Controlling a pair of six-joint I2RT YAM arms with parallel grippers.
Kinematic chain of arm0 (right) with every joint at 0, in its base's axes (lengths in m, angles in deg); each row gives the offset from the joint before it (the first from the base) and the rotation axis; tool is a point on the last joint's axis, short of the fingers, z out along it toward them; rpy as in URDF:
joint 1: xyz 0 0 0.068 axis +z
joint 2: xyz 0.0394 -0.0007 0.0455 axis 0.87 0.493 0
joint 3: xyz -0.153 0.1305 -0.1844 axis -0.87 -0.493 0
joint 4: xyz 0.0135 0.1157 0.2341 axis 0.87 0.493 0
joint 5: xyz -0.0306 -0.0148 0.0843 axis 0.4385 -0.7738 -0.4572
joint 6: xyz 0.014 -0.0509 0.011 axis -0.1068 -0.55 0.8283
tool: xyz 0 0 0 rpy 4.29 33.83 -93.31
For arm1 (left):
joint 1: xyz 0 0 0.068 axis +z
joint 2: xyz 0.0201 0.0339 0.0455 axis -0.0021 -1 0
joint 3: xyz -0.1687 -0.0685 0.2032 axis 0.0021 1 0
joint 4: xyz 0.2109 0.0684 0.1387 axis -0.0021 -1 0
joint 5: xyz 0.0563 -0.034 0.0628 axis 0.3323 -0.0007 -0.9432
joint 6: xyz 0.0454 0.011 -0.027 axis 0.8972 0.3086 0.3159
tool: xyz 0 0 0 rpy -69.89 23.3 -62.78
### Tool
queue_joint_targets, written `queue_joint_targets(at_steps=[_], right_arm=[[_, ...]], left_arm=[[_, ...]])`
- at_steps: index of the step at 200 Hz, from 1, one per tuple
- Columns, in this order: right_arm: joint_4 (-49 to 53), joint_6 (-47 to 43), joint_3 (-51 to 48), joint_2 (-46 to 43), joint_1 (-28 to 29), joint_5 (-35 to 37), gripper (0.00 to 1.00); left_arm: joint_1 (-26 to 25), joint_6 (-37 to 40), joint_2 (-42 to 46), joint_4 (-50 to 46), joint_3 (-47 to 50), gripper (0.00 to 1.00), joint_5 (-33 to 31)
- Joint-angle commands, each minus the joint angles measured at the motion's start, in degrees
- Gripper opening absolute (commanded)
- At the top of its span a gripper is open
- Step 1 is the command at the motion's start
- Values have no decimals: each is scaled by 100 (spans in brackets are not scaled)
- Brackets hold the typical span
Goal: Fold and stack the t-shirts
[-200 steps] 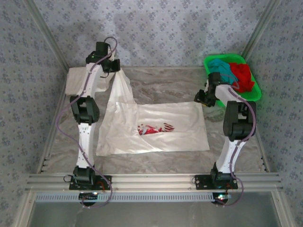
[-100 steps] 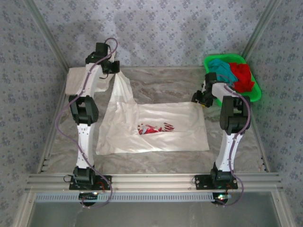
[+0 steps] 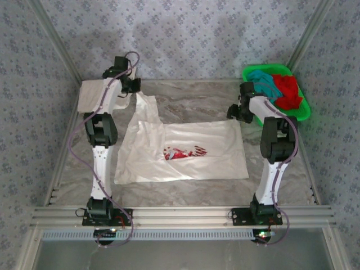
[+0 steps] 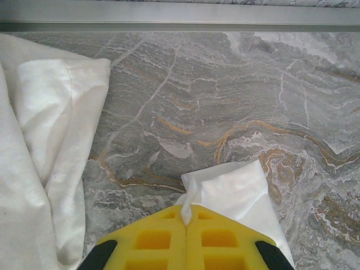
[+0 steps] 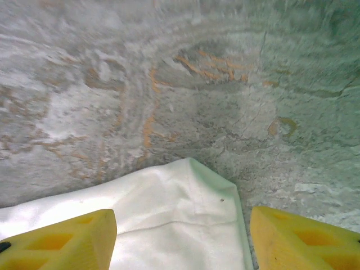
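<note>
Shows the white splash-print t-shirt (image 3: 197,163) spread on the surface (image 3: 191,101), left gripper (image 4: 185,216) jaws pressed together pinching its far left corner, right gripper (image 5: 183,225) still over the far right corner, jaws now spread wider, probably readying a two-handed fold.

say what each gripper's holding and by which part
Left gripper pinches the printed white t-shirt by its far-left edge, likely a sleeve. Right gripper, open over its far-right corner, holds nothing.
</note>
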Motion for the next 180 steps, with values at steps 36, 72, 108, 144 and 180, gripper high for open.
queue_joint_targets(at_steps=[36,72,108,144,180], right_arm=[[-51,269,-25,352,-222,-607,64],[-65,325,75,567,-286,-925,58],[-109,329,82,667,-294,-1058,43],[-184,362,134,651,-278,-1079,15],[-382,535,376,572,-215,-1155,0]], left_arm=[[15,131,21,-60,-145,0,-63],[20,151,-29,-113,-149,0,-152],[67,95,-111,-196,-155,0,-293],[78,45,-298,-274,-299,0,-397],[125,-53,-679,-54,-926,0,-384]])
